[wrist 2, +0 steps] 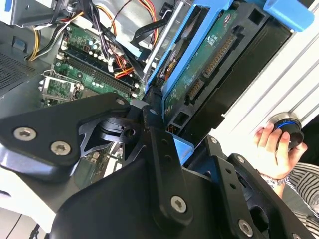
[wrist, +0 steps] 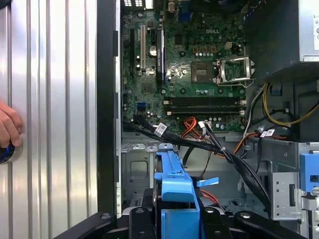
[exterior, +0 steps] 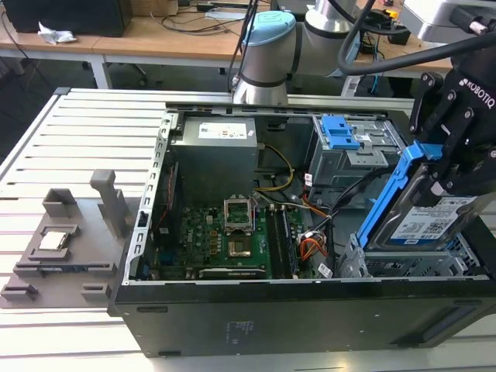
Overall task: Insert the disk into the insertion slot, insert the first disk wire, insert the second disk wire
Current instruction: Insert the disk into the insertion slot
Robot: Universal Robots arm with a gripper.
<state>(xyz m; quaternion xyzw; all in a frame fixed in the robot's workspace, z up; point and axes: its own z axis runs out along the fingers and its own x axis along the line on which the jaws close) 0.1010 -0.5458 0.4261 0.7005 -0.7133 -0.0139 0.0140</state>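
You are on the first step. The gripper point(exterior: 448, 172) has its fingers closed on the upper end of the disk point(exterior: 428, 221) and holds it tilted, lower edge down, just above the insertion slot point(exterior: 403, 265). That slot is at the exterior view's right of the open computer case point(exterior: 232, 329) on the desk point(exterior: 93, 132). The disk is not yet seated, and in the first wrist view its blue carrier point(wrist: 174, 185) hangs over the silver cage. By my judgement, seating it calls for bringing the disk in line with the bay and sliding it in squarely, while minding the loose wires point(wrist: 219, 147) that cross close by. No wire looks plugged into the disk. A hand point(wrist 2: 273, 147) rests on a round knob point(wrist 2: 286, 124) beside the case.
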